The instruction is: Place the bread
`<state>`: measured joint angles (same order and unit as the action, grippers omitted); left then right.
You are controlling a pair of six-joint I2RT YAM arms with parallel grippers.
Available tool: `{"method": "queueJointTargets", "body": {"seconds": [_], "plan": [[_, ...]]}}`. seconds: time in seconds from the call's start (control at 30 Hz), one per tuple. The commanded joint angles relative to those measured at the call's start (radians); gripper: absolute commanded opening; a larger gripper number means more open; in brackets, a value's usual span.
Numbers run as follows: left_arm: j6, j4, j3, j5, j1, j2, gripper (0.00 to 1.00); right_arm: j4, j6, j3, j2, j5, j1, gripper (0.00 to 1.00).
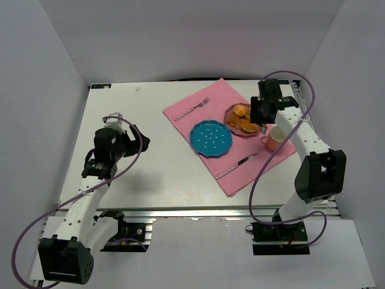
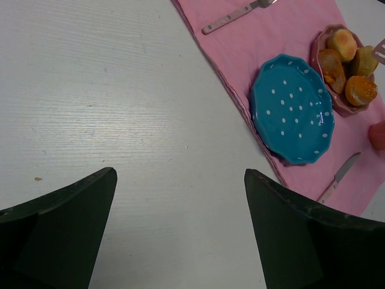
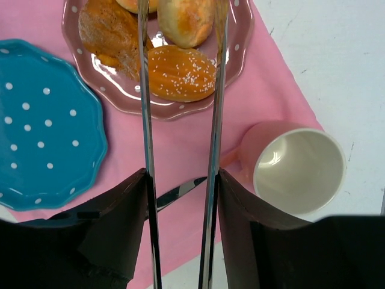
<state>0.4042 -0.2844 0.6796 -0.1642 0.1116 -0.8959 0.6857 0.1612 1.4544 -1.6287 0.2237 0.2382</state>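
Observation:
Two round golden buns, the bread (image 3: 185, 21) (image 2: 341, 41), lie on a pink dotted plate (image 3: 237, 51) with darker pastry pieces (image 3: 180, 73). My right gripper (image 3: 181, 174) (image 1: 258, 117) hangs over the near side of that plate, half open around a pair of metal tongs (image 3: 144, 90). The tongs' two blades stand apart and reach out over the plate. One bun shows between the blades; their tips run out of the frame. My left gripper (image 2: 180, 174) (image 1: 135, 137) is open over bare table, far left of the plates, holding nothing.
A blue dotted plate (image 1: 211, 137) lies empty on the pink cloth (image 1: 228, 96), left of the pink plate. A pink cup (image 1: 274, 139) stands just right of my right gripper. A knife (image 1: 237, 165) and a fork (image 1: 192, 108) lie on the cloth.

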Motion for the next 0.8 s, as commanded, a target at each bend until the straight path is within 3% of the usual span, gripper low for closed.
{"method": "queueJointTargets", "body": {"seconds": [0.0, 0.4, 0.77], "plan": [[-0.004, 0.007, -0.005, 0.002, 0.003, 0.003, 0.98, -0.038, 0.001, 0.055, -0.019, 0.028, 0.007, 0.54], [-0.005, 0.004, -0.002, 0.006, 0.003, -0.009, 0.98, -0.041, -0.005, 0.054, -0.071, 0.037, 0.012, 0.51], [-0.007, -0.001, -0.002, 0.012, 0.003, -0.003, 0.98, -0.035, 0.008, 0.080, -0.065, 0.039, 0.010, 0.27]]}}
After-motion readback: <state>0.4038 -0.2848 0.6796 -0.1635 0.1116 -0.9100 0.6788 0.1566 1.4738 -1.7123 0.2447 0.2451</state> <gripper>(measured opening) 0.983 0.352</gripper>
